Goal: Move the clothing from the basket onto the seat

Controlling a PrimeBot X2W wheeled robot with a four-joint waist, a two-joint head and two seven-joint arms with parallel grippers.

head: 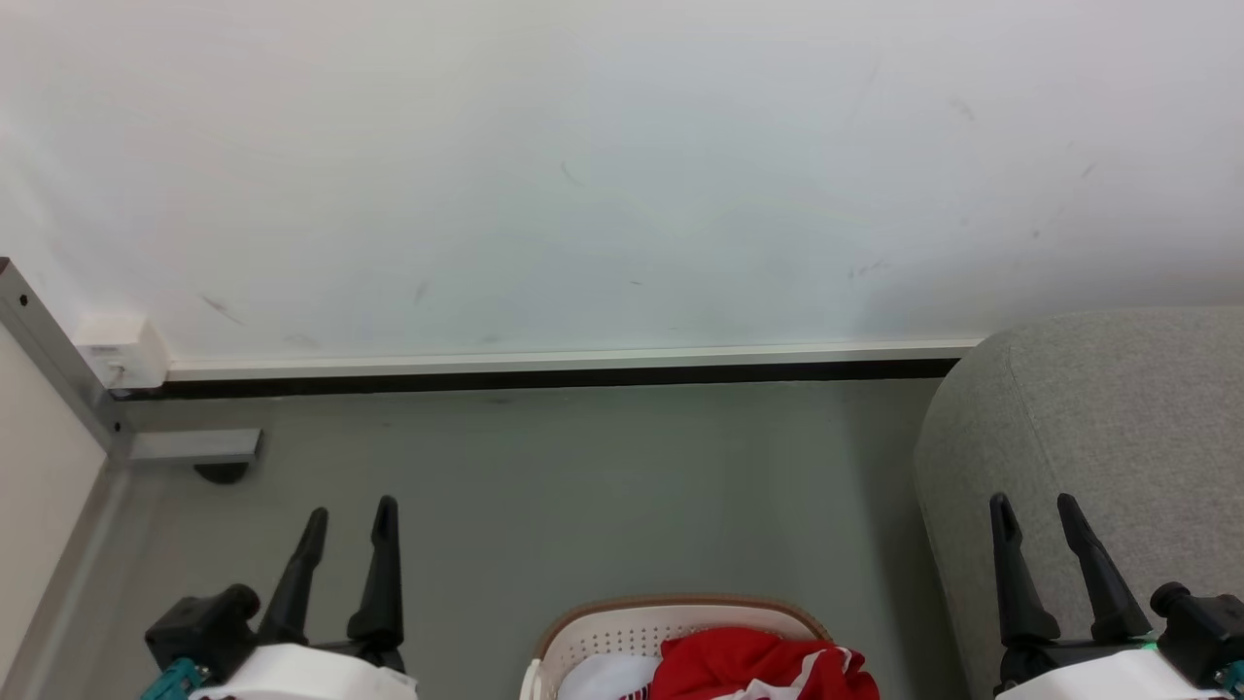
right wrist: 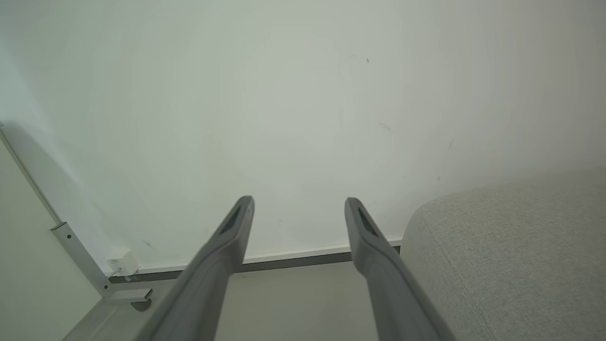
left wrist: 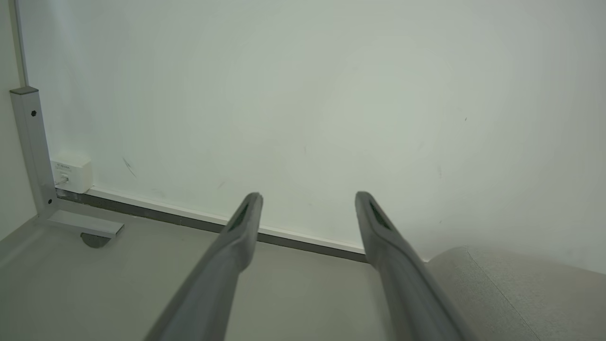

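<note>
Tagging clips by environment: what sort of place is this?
Likely an indoor room, perhaps a lab corner staged as a home: a grey upholstered seat by a scuffed white wall, a laundry basket of red clothing on the grey floor, and a metal partition frame at the left.

The seat (head: 1118, 418) is showing matt, coarse-woven grey fabric; the basket (head: 622, 637) is looking like smooth cream plastic under a brown rim, and the clothing (head: 739, 663) is lying as soft red cloth. The wall (head: 622, 175) is appearing smooth, matt and faintly scuffed, while the frame post (left wrist: 33, 151) is gleaming dully like brushed metal.
</note>
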